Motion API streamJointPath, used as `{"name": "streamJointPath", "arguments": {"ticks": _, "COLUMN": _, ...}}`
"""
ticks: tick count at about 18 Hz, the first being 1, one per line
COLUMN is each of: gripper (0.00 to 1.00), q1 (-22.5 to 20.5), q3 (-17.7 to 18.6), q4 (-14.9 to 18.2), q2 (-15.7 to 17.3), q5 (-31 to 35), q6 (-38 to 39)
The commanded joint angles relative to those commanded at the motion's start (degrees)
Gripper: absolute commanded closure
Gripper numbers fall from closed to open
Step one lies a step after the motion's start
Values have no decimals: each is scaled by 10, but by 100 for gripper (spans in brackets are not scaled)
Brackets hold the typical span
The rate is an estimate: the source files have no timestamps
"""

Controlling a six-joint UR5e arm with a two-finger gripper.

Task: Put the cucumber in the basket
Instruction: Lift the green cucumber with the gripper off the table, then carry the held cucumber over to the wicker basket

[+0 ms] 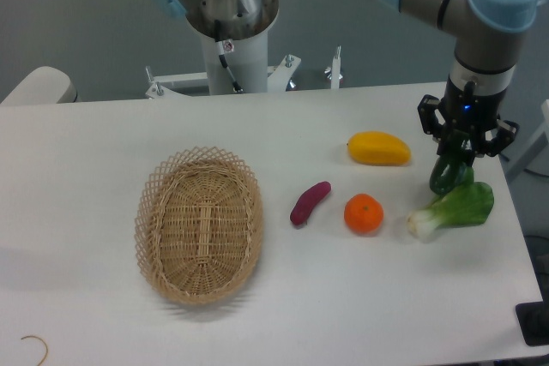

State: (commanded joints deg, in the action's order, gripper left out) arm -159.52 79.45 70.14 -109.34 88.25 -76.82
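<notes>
Evidently the grasp has been made: the two-finger claw (452, 165) points straight down at the far right of the white bench (103, 126), and its fingers are clenched on the small, dark green, glossy cucumber (448, 175), which hangs nearly upright from them. Whether the cucumber's lower end has lifted free of the bench top cannot be told from this view. In the image it is right by the leafy green bok choy with a white stem (455, 208), and whether the two are touching cannot be told either.

The oval, shallow, light tan woven wicker basket (199, 225) lies well apart, on the left half of the bench, and holds nothing. Between the claw and the basket lie a yellow mango-shaped fruit (378, 148), a round orange fruit (364, 213) and a purple sweet potato (310, 202).

My judgement is that the cucumber has to be high enough to clear those three items, and the next move calls for a long carry leftward across the bench to a spot over the basket's middle, and a lowering before the fingers let go.

The arm reaches in from the upper right, its grey links and blue-capped joints bent so that the wrist stands vertical above the cucumber.
</notes>
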Motion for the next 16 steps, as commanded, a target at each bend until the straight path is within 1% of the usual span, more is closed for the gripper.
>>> {"name": "streamJointPath", "arguments": {"ticks": 2, "gripper": 73, "q1": -1, "q3": 8, "q4": 0, "q2": 4, "q5": -7, "q6": 0}}
{"name": "streamJointPath", "arguments": {"ticks": 4, "gripper": 73, "q1": -2, "q3": 4, "q4": 3, "q2": 11, "q5": -11, "q6": 0}}
{"name": "streamJointPath", "arguments": {"ticks": 7, "gripper": 72, "q1": 3, "q3": 11, "q4": 4, "q2": 11, "q5": -11, "q6": 4}}
{"name": "streamJointPath", "arguments": {"ticks": 10, "gripper": 72, "q1": 18, "q3": 12, "q4": 4, "q2": 12, "q5": -11, "q6": 30}}
{"name": "streamJointPath", "arguments": {"ticks": 13, "gripper": 72, "q1": 51, "q3": 27, "q4": 3, "q2": 13, "q5": -7, "q6": 67}}
{"name": "streamJointPath", "arguments": {"ticks": 15, "gripper": 72, "q1": 82, "q3": 32, "q4": 4, "q2": 18, "q5": -6, "q6": 115}}
{"name": "streamJointPath", "arguments": {"ticks": 16, "gripper": 72, "q1": 99, "q3": 41, "q4": 4, "q2": 22, "q5": -5, "q6": 142}}
